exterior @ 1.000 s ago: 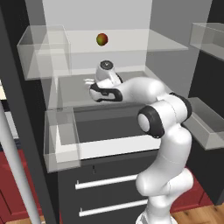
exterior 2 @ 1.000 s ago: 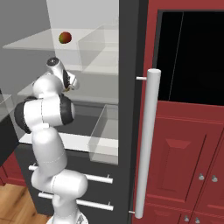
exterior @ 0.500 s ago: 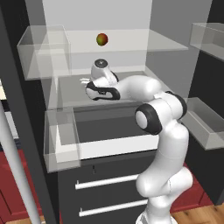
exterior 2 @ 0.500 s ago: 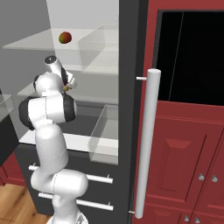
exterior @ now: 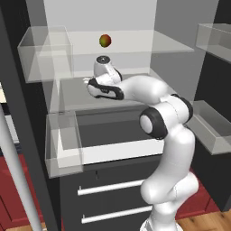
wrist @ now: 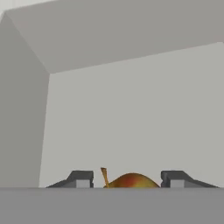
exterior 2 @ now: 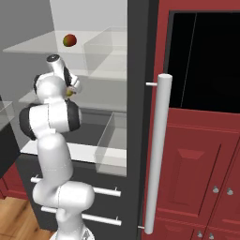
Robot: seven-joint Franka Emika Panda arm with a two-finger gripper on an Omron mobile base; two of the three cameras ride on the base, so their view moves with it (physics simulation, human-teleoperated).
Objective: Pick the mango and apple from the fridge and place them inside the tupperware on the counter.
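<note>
White fridge (exterior: 108, 18) interior, no labels; jaws straddle the apple (wrist: 131, 180), grip uncertain.

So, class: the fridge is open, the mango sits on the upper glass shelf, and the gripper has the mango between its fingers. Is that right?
Not quite. The fruit between the fingers of the gripper is the apple, as the hand view shows. The mango does sit on the upper shelf of the open fridge.

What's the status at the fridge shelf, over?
Gripper on the middle fridge shelf, jaws either side of the apple. Grip not confirmed. Mango untouched on the shelf above. Nothing in the way.
</note>
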